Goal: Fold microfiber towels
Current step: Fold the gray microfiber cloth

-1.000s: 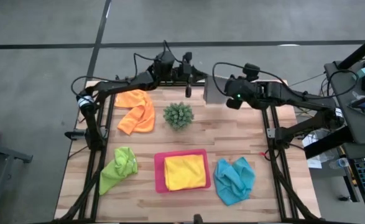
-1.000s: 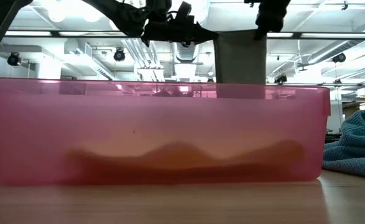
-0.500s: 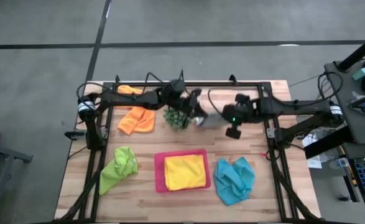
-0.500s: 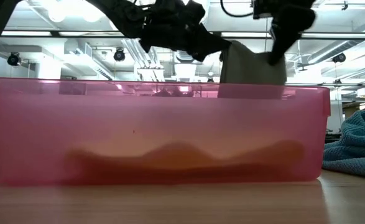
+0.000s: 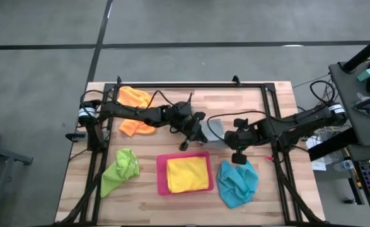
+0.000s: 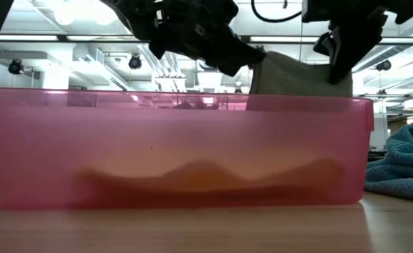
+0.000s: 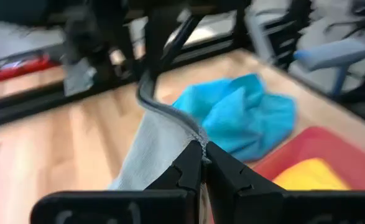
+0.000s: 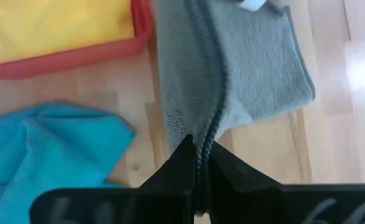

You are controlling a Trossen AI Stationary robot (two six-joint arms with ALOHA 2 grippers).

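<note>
Taking the pink tray (image 5: 161, 173) as the landmark, the lime green towel (image 5: 120, 169) lies crumpled just to its left, and the orange towel (image 5: 134, 107) sits farther back on that side. The yellow towel (image 5: 187, 174) lies folded flat inside the tray. Just behind the tray, the left gripper (image 5: 197, 128) is pinched tight on one edge of the grey towel (image 5: 213, 128), lifted above the table, while the right gripper (image 5: 232, 137) is clamped on its other edge. The light blue towel (image 5: 237, 183) lies bunched just right of the tray.
</note>
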